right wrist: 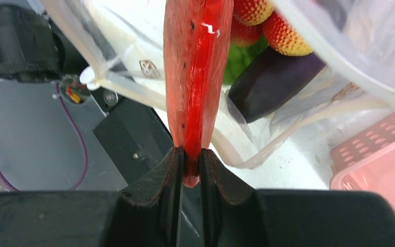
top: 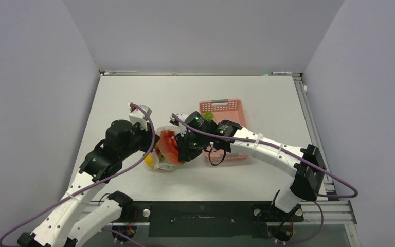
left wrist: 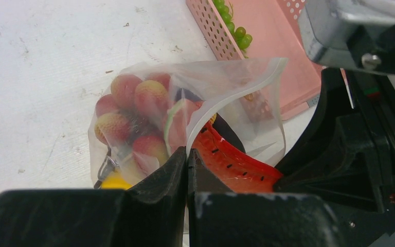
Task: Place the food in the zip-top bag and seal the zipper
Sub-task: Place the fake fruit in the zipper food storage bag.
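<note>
Your left hand [left wrist: 187, 154] clamps what looks like the zip-top bag [left wrist: 133, 103] rim on the counter [top: 185, 92], right hand [right wrist: 190, 154] pinches a red slice [right wrist: 193, 77] at its mouth; release early and it could snag the rim and tip out.

zip-top bag [left wrist: 226, 77]: clear crinkly plastic | red slice [right wrist: 195, 77]: glossy, smooth | basket [left wrist: 211, 25]: pink plastic

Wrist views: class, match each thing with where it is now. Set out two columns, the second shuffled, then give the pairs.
1. red slice
2. green grapes
3. eggplant
4. bag's mouth edge

A. in the pink basket
B. inside the zip-top bag
C. pinched in the left gripper
D. pinched in the right gripper

Pairs: 1-D, 2-A, 3-B, 4-C.
</note>
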Controlling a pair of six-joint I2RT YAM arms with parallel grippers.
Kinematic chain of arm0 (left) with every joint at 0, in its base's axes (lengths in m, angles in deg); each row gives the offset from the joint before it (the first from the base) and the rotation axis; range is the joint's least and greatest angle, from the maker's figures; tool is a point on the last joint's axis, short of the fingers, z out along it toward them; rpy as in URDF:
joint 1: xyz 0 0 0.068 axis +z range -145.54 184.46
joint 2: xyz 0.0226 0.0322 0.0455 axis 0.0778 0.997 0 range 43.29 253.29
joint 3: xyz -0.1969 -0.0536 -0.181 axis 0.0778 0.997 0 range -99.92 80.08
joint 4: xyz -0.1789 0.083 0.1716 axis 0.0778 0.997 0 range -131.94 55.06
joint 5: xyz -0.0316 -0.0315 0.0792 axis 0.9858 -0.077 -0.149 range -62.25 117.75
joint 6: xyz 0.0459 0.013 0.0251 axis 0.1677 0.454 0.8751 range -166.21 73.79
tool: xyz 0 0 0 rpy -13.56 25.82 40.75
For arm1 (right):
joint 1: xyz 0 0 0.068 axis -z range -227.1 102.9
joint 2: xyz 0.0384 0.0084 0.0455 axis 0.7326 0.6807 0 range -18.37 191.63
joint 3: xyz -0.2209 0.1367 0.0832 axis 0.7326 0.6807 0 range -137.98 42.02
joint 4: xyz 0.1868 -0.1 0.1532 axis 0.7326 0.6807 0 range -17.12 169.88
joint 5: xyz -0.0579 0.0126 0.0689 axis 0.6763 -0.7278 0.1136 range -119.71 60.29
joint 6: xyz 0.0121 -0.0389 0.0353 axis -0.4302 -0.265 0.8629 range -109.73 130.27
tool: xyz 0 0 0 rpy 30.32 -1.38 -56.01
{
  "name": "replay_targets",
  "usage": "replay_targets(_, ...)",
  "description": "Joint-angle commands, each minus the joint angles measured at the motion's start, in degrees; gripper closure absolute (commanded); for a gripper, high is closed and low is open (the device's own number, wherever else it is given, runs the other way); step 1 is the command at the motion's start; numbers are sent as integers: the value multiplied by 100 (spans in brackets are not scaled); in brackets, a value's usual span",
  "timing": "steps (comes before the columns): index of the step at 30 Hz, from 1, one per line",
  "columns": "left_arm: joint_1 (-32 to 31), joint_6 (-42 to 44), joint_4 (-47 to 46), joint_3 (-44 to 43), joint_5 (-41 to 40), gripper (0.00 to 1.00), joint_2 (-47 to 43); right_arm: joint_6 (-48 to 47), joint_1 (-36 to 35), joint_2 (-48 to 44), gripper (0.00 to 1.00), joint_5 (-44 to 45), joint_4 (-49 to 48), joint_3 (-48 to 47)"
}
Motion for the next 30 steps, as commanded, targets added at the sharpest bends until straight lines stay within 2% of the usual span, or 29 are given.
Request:
replay_targets(1,20,54,-314,-63,185,100,0,746,177,-17,95,90,-851,97)
replay_targets(11,12,63,-322,-63,277,100,-4,2254,428,-437,95,38,-2737,1304)
replay_targets(16,12,54,-326,-54,290,100,-12,2943,353,-588,95,332,-3739,1896)
replay_targets(24,12,50,-347,-54,398,100,16,3415,95,-541,95,1148,-4545,2147)
replay_targets(30,12,29,-358,-46,461,100,35,3717,-140,-179,95,1334,-5152,2158)
